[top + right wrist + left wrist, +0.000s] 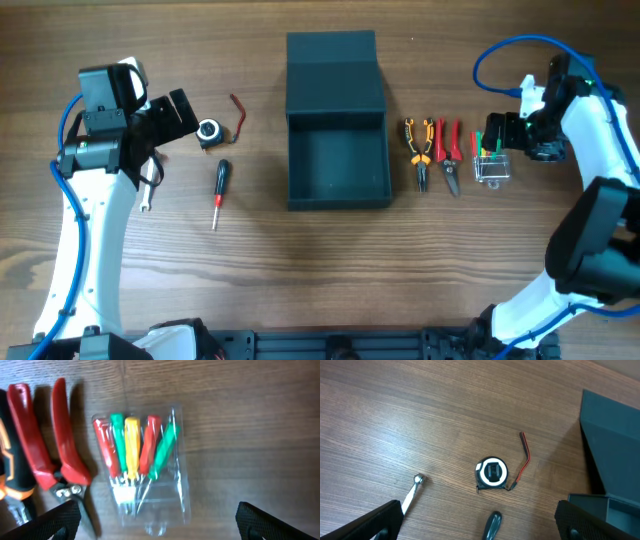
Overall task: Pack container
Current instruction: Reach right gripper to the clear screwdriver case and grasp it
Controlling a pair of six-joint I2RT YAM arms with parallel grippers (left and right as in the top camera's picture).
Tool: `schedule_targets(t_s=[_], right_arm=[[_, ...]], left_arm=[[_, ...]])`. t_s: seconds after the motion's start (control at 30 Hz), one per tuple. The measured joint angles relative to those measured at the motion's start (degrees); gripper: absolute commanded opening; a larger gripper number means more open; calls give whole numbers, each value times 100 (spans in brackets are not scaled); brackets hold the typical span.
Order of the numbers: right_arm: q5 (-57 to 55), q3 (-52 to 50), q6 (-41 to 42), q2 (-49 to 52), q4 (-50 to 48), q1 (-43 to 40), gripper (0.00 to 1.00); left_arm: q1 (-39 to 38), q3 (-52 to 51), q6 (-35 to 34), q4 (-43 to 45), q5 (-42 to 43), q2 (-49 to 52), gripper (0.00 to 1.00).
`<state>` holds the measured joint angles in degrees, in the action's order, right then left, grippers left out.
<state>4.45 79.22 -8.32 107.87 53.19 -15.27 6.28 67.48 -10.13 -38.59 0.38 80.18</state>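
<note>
Wooden table (300,280) under everything. At centre, between both arms: dark teal-grey container (292,165), upright, lid flap (335,70) folded open toward far edge, inner floor showing.

Left arm (85,230) at left side, white links, blue cable. Right arm (600,150) at right side, same build.

Left gripper (479,510) hanging above table near tape measure, fingers spread wide at frame corners, released, grasping nothing. Right gripper (159,509) hovering over screwdriver case, fingers likewise spread, released, nothing held.

Just right of container: orange-and-black pliers (419,150), lying flat, jaws toward near edge. Beside those, touching or nearly so: red-handled cutters (449,155), same direction. Further right, near cutters: clear plastic case (491,165) with small screwdrivers in red, green, yellow handles.

Left of container, apart from it: screwdriver (219,190), black handle, red collar, tip toward near edge. Above that: round black-and-white tape measure (491,473), red wrist strap (524,457) trailing off toward container. Smallest: silver metal tool (412,492), partly hidden under left finger, type unclear.
</note>
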Motion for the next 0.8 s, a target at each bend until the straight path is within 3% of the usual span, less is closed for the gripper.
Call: schedule_targets(t_s=[0.4, 0.8], right_arm=[[-201, 0, -920, 195, -238, 332, 100], [-748, 0, -328, 850, -459, 404, 100]], left_arm=[[0, 0, 0, 0, 11, 0, 100], [0, 0, 0, 0, 11, 0, 100]])
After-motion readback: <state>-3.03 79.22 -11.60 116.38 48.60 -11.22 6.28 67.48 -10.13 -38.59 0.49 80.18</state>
